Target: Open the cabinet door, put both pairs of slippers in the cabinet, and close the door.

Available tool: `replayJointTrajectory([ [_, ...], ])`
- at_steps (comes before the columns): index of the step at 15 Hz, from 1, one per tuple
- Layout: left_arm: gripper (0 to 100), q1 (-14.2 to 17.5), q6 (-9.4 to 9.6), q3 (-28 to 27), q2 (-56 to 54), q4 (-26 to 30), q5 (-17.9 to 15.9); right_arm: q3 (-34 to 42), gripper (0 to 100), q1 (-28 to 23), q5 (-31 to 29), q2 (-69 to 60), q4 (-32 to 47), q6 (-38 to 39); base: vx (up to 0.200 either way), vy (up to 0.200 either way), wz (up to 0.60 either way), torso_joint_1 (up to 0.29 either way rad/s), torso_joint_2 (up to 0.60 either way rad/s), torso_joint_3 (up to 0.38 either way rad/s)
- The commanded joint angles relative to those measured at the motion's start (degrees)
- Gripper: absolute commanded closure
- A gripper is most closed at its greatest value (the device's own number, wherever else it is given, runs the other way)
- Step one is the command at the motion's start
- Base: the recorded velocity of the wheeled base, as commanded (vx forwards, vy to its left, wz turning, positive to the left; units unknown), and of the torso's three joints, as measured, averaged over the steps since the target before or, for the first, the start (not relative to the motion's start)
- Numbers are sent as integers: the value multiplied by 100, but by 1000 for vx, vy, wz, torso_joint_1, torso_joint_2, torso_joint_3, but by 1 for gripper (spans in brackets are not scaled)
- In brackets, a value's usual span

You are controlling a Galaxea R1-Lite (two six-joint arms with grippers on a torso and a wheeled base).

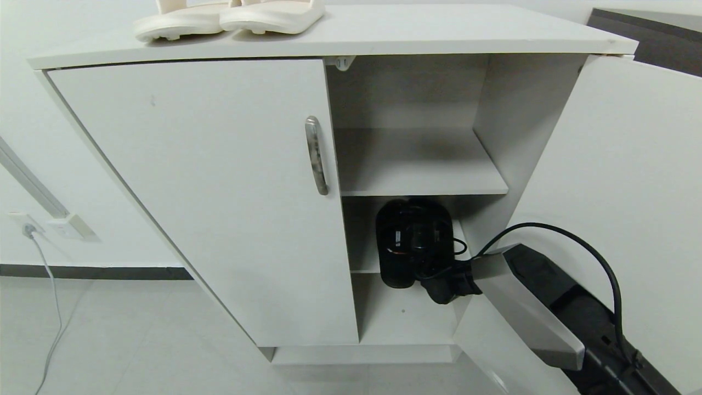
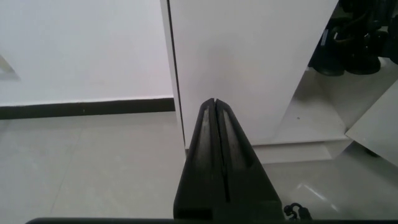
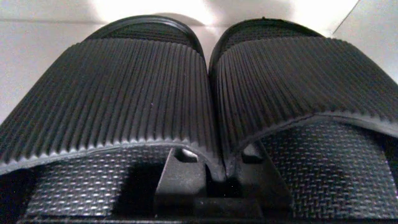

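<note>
The white cabinet (image 1: 340,33) has its right door (image 1: 620,192) swung open and its left door (image 1: 208,192) closed. A pair of black ribbed slippers (image 1: 411,241) (image 3: 149,93) hangs inside the open half, just over the lower shelf (image 1: 364,263). My right gripper (image 1: 439,277) (image 3: 214,180) is shut on the inner edges of both black slippers, pressed side by side. A white pair of slippers (image 1: 230,19) lies on the cabinet top at the left. My left gripper (image 2: 214,107) is shut and empty, low over the floor before the closed door.
The upper shelf (image 1: 417,164) and the cabinet floor (image 1: 400,318) are bare. A metal handle (image 1: 316,155) runs down the closed door's edge. A wall socket with a grey cable (image 1: 24,227) is at the far left, above tiled floor (image 1: 109,340).
</note>
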Motion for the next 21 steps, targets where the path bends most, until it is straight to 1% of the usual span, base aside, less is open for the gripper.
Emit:
replayJointTrajectory([
  [1,100,1,-1,0,2,0,2,-16,100,-14,-5,-15,4,-20,0,0,0,0,0,0],
  [5,100,1,-10,0,2,0,-7,-60,100,-32,3,-24,163,-38,0,0,0,0,0,0],
  [6,100,1,-10,0,2,0,2,-68,0,-32,3,-24,189,-38,0,0,0,0,0,0],
  [9,100,1,-18,0,2,0,2,46,0,-14,-14,-121,224,-29,0,0,0,0,0,0],
  [10,100,1,-18,0,2,0,2,274,0,3,-14,-226,189,-29,0,0,0,0,0,0],
  [13,100,1,-18,0,2,0,-7,1373,0,118,-14,-850,-136,15,0,0,0,0,0,0],
  [18,100,1,-36,0,2,0,-24,3509,0,373,-23,-1808,-1279,15,0,0,0,0,0,0],
  [21,100,1,-27,0,2,0,-24,4599,0,540,-14,-2380,-1885,15,0,0,0,0,0,0],
])
